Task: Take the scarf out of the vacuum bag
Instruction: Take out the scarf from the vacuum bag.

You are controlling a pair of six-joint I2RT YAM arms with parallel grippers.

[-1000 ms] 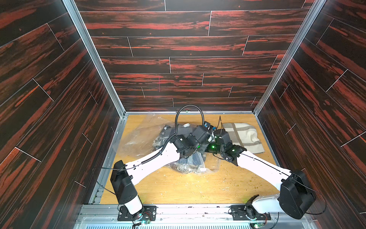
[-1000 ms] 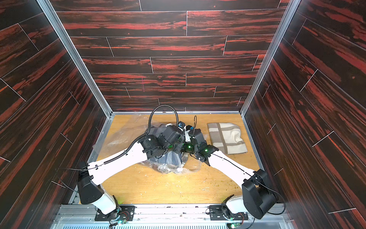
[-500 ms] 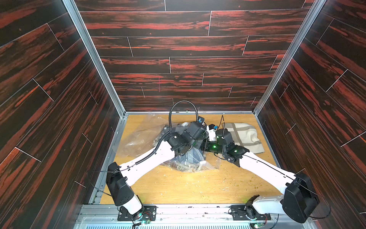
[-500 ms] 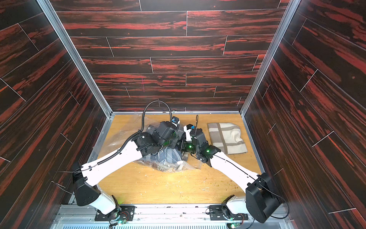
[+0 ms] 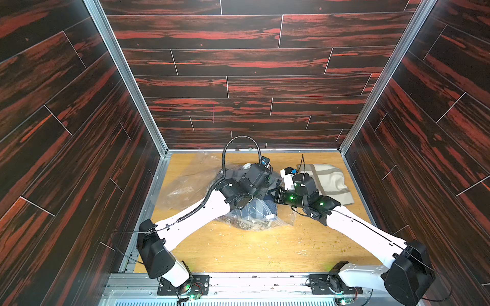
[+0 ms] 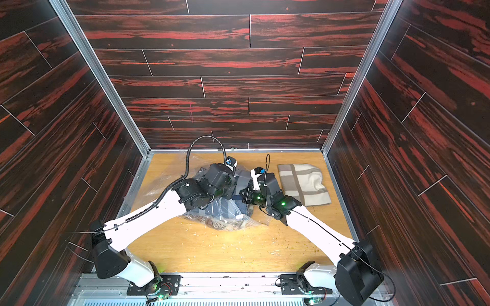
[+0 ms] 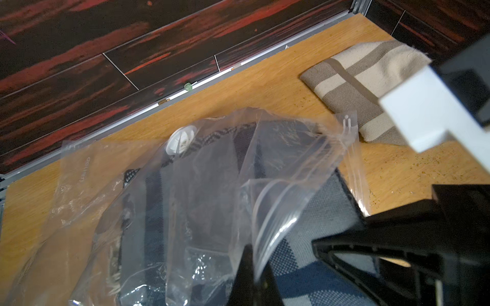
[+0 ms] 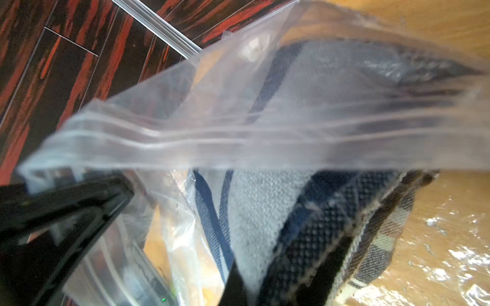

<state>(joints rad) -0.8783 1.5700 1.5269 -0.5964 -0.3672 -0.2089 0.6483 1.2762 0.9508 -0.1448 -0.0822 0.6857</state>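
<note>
Both grippers are clamped shut: my left gripper (image 7: 252, 267) has the zip lip of the vacuum bag (image 7: 206, 190), and the blue-grey scarf (image 7: 315, 220) lies just beside its tips in the bag's open mouth. I'd spread the mouth slowly so the film doesn't slip. Can't tell if the right gripper (image 8: 236, 283) pinches film or knit, its tips are cut off.

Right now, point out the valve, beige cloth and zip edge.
Valve (image 7: 181, 139): left wrist view, disc centre.
Beige cloth (image 5: 331, 182): in a top view, middle fold.
Zip edge (image 8: 212, 143): right wrist view, ribbed strip.
</note>
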